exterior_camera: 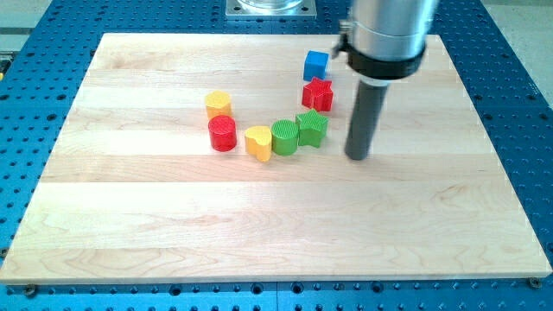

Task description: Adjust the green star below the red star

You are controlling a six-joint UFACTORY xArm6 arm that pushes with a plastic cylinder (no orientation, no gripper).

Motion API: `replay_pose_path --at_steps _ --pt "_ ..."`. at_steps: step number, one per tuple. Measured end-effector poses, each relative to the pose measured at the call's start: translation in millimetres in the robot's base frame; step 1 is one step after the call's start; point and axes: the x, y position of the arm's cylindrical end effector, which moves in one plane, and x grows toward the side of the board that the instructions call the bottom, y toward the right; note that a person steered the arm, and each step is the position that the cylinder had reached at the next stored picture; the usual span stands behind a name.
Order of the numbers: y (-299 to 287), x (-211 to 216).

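Observation:
The green star [312, 128] sits on the wooden board just below the red star [318, 93], slightly to its left, with a small gap between them. My tip [358, 156] rests on the board to the right of the green star and a little lower, apart from it. The rod rises from there to the arm's grey cuff at the view's top.
A blue cube [316, 65] lies above the red star. A green cylinder [284, 137] touches the green star's left side, with a yellow heart [258, 142] beside it. A red cylinder [222, 134] and a yellow block [219, 104] lie further left.

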Motion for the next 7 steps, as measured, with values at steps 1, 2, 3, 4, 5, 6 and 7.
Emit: replay_pose_path --at_steps 1,2,3,4,5,6,7 --pt "67 -6" --pt "135 -7" --pt "215 -8" --pt "215 -8" --pt "215 -14" --pt "215 -20" --pt "215 -24"
